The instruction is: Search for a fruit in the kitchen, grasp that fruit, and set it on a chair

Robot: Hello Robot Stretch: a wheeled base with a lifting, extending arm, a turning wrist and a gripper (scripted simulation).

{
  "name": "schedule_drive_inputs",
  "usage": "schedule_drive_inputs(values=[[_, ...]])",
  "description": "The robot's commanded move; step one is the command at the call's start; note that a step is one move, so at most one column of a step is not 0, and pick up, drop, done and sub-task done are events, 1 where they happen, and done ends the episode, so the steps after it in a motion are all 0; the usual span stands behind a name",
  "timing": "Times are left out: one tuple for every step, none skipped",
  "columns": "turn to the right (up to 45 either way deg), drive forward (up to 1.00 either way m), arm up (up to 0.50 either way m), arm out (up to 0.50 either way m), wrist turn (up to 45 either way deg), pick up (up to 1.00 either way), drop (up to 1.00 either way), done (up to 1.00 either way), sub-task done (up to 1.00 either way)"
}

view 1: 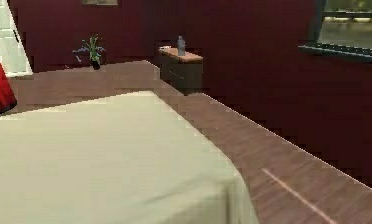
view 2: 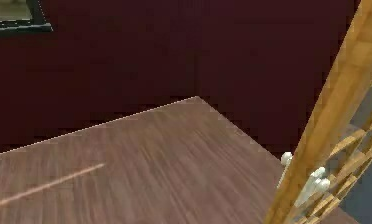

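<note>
A bed (view 1: 104, 160) with a pale cover is seen close ahead. A small cabinet (view 1: 182, 70) carrying a bottle (view 1: 181, 45) is set against the dark red wall (view 1: 244, 60), and a potted plant (view 1: 92, 50) stands in the far corner. This is judged to be a bedroom, so the search is barely begun, and where the fruit lies cannot be told. The state of the gripper's fingers cannot be told either. The search is best served if the base is turned from the bed and driven along the bare wooden floor (view 2: 144, 160), with the wooden frame (view 2: 329, 120) kept clear, until a doorway toward the kitchen is found
</note>
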Motion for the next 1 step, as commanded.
schedule_drive_inputs(values=[[45.0, 0.0, 0.0, 0.0, 0.0, 0.0, 0.0, 0.0, 0.0]])
